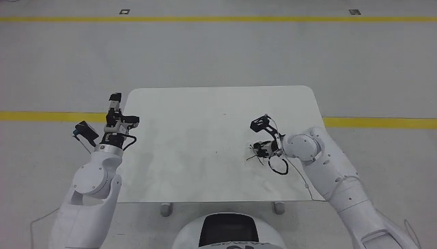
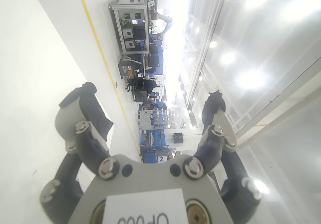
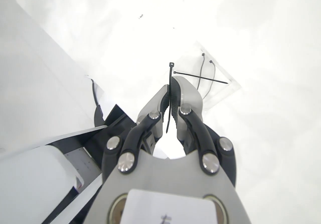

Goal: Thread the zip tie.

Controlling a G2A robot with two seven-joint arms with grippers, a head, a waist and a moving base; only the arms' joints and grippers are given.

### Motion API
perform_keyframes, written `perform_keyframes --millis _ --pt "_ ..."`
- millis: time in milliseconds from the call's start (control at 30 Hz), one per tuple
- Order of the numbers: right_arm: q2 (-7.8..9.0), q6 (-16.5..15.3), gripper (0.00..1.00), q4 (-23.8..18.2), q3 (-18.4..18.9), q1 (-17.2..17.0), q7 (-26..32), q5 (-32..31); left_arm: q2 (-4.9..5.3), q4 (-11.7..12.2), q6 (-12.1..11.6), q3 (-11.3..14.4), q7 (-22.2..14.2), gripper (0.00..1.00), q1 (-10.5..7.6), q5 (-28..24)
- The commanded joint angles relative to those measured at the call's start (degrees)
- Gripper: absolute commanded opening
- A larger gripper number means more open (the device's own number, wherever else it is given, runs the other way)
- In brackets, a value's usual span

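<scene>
Right pincer (image 3: 171,87) pinches a thin black plastic zip tie (image 3: 171,73); my left pincer (image 2: 151,92), at nine o'clock, gapes wide, holding nothing. Threading hasn't started, I think.

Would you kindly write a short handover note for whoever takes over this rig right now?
Left gripper: open and empty, at the left edge of the table, facing out into the room.
Right gripper: shut on a black zip tie. The fingers clamp its strap, the head sticks out past the fingertips and the tail hangs free behind them.
Spare zip ties lie crossed on a clear sheet on the table, just beyond the right gripper.
Done: one tie is in the grip.
Left: the tail is not yet through the head and there is no loop. The left gripper probably has to come over and help.
</scene>
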Motion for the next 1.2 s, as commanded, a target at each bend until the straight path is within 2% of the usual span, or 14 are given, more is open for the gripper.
perform_keyframes --millis 0,167,500,567,667,967,1167 --pt "0.97 0.0 0.00 0.2 -0.8 0.6 0.2 4.6 0.00 0.0 0.0 0.0 0.0 1.00 0.00 0.0" --pt "3.27 0.0 0.00 1.1 -2.8 2.3 -0.2 13.1 0.00 0.0 0.0 0.0 0.0 1.00 0.00 0.0" --pt "3.27 0.0 0.00 1.1 -2.8 2.3 -0.2 13.1 0.00 0.0 0.0 0.0 0.0 1.00 0.00 0.0" --pt "3.27 0.0 0.00 0.5 -2.5 1.4 -1.7 16.8 0.00 0.0 0.0 0.0 0.0 1.00 0.00 0.0" --pt "3.98 0.0 0.00 -0.9 -0.9 0.6 -0.7 24.0 0.00 0.0 0.0 0.0 0.0 1.00 0.00 0.0" --pt "6.17 0.0 0.00 -2.9 1.3 -0.9 2.6 36.8 0.00 0.0 0.0 0.0 0.0 1.00 0.00 0.0" --pt "6.25 0.0 0.00 -3.0 1.4 -1.0 2.8 37.7 0.00 0.0 0.0 0.0 0.0 1.00 0.00 0.0"
